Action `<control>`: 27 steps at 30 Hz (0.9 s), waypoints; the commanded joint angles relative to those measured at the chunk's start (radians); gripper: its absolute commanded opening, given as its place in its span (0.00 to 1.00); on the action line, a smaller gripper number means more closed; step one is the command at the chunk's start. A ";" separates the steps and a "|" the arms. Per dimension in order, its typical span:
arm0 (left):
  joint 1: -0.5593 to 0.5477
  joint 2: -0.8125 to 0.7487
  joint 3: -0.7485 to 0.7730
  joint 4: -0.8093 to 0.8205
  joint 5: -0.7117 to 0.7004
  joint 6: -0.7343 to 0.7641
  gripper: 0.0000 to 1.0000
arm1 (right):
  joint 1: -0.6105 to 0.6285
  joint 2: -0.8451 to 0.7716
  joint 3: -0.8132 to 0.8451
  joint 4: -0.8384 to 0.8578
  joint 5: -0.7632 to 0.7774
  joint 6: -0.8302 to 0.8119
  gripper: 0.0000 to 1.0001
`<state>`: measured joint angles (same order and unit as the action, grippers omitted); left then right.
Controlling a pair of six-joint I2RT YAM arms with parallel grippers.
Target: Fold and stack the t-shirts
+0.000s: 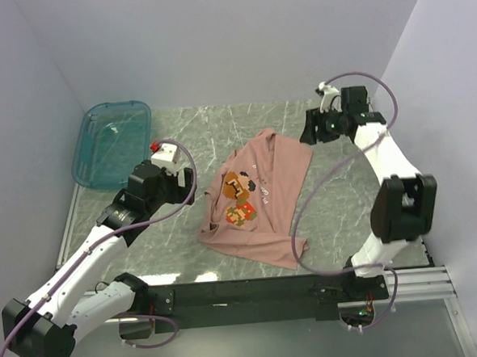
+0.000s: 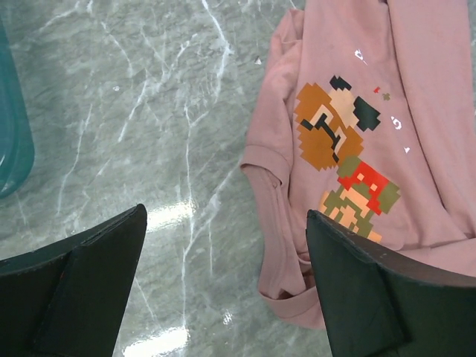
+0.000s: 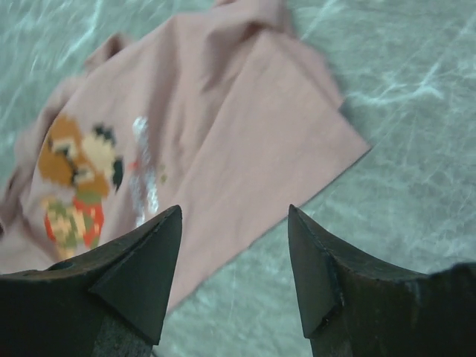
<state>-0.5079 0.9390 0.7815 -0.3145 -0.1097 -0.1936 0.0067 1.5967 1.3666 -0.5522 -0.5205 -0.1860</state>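
Observation:
The dusty-pink t-shirt (image 1: 260, 197) lies partly folded in the middle of the marble table, its pixel-art figure (image 1: 240, 199) facing up. It shows in the left wrist view (image 2: 387, 111) and the right wrist view (image 3: 223, 126). My left gripper (image 1: 189, 185) hovers left of the shirt, open and empty; in its wrist view (image 2: 227, 216) a sleeve hem lies beside the right finger. My right gripper (image 1: 308, 130) hovers by the shirt's far right corner, open and empty, above the shirt's edge (image 3: 234, 212).
A translucent teal bin (image 1: 111, 142) stands at the far left of the table; its edge shows in the left wrist view (image 2: 11, 141). Grey walls close in the table on three sides. A black rail runs along the near edge (image 1: 253, 291).

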 commanded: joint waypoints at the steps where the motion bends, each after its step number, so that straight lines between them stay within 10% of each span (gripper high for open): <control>1: 0.005 -0.028 -0.002 0.057 -0.035 0.023 0.94 | -0.050 0.150 0.132 0.048 0.034 0.186 0.65; 27: 0.011 0.017 0.004 0.052 -0.004 0.026 0.93 | -0.070 0.640 0.437 -0.074 0.056 0.155 0.61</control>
<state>-0.5022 0.9535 0.7776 -0.2966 -0.1276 -0.1776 -0.0635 2.2131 1.7580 -0.5980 -0.4393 0.0036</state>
